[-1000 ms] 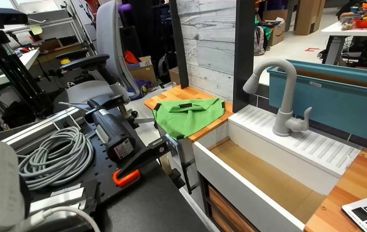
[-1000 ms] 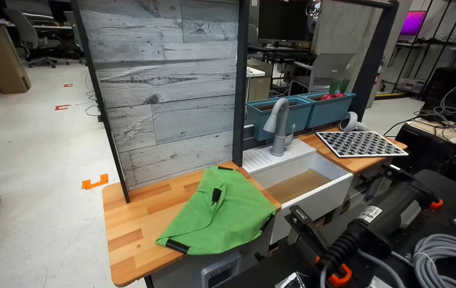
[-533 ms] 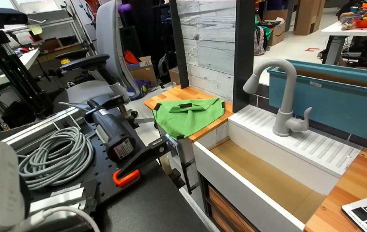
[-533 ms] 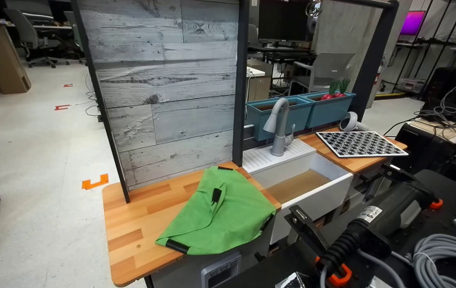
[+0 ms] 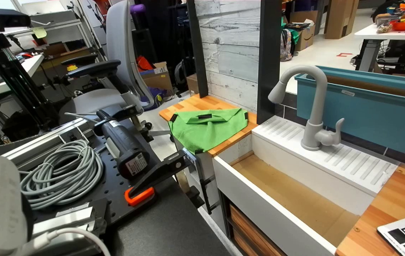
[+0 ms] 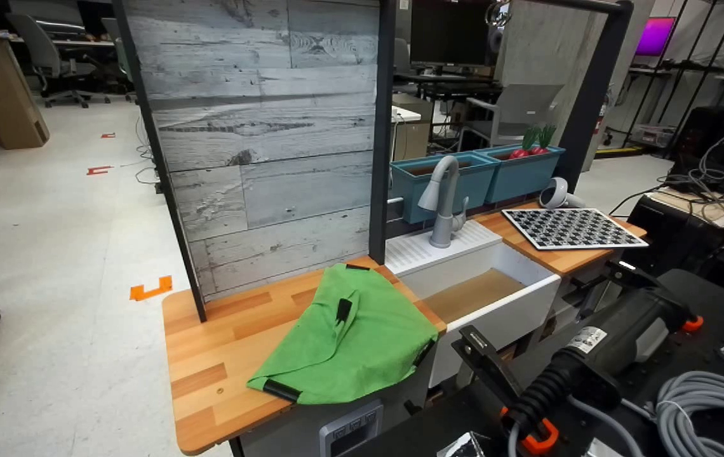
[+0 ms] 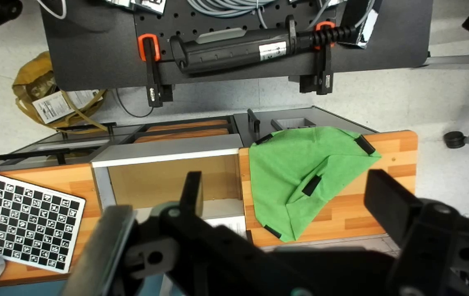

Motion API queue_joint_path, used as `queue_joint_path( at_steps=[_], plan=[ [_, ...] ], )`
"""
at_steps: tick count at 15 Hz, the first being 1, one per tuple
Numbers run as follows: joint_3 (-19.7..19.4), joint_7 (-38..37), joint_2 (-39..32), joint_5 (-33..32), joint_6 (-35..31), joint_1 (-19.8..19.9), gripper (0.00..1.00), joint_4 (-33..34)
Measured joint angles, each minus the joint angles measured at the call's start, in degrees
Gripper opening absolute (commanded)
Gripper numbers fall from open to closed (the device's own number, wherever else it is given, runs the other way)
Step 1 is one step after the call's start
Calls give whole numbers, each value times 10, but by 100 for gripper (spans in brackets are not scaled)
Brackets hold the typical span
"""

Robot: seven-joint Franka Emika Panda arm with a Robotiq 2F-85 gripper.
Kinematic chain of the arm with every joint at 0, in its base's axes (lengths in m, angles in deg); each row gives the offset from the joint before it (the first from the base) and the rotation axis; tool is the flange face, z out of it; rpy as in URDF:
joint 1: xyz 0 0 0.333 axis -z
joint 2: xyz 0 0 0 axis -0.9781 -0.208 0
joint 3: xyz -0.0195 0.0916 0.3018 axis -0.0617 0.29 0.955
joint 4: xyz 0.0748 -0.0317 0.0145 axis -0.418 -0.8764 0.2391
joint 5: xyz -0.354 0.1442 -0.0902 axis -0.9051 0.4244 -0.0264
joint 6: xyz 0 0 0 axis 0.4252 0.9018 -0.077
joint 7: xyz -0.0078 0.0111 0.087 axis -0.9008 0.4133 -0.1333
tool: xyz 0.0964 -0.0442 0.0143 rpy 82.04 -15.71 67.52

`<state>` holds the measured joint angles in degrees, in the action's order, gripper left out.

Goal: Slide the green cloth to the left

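Observation:
The green cloth (image 7: 284, 164) lies on the wooden counter left of the sink in an exterior view (image 6: 362, 343), and it also shows in an exterior view (image 5: 206, 131). It has black strips near its edges. One part is folded over, and its front edge hangs past the counter edge. In the wrist view my gripper (image 7: 284, 174) is open with nothing between its fingers. The cloth shows below and between the two widely spaced fingers, apart from them. The gripper is out of view in both exterior views.
The wooden counter (image 6: 209, 381) extends left of the cloth. A white sink (image 6: 495, 311) with a grey faucet (image 6: 444, 203) is on its other side. A grey plank panel (image 6: 260, 139) stands behind. A black table with a black clamped tool (image 7: 234, 51) is in front. A checkered board (image 6: 571, 228) lies beyond the sink.

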<state>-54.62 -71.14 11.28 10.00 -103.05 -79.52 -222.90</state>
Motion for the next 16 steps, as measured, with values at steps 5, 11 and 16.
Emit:
queue_joint_path(
  at_steps=[5, 11, 16],
  plan=[
    [12, -3, -42, 1, -65, -1, 100, 1],
    [60, -32, -177, -12, -188, -10, 100, 13],
    [74, -45, -345, -36, -288, -23, 100, 69]
  ],
)
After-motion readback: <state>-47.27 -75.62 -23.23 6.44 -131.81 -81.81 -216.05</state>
